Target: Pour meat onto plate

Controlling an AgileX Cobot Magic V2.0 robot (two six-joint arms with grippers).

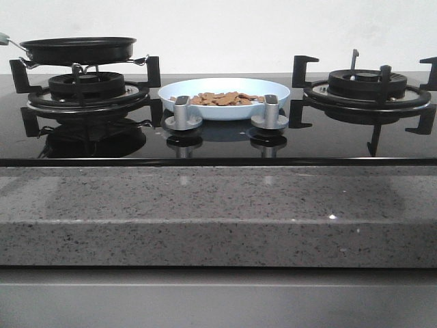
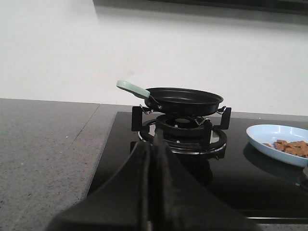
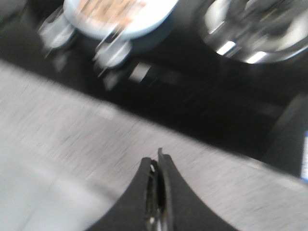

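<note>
Left gripper (image 2: pixel 152 192): matte black fingers, broad at base, tapering to a narrow ridge, with a thin dark seam between the two halves. Right gripper (image 3: pixel 157 192): same black tapered form; small pale glints along the seam; view motion-blurred.

The plate (image 1: pixel 225 96), round, shallow and pale blue-white, sits flat on the glass hob, ahead and to the right of the left gripper (image 2: pixel 153 144). The meat (image 1: pixel 225 99), small flat orange-brown chunks, lies heaped inside it, apart from both grippers.
</note>
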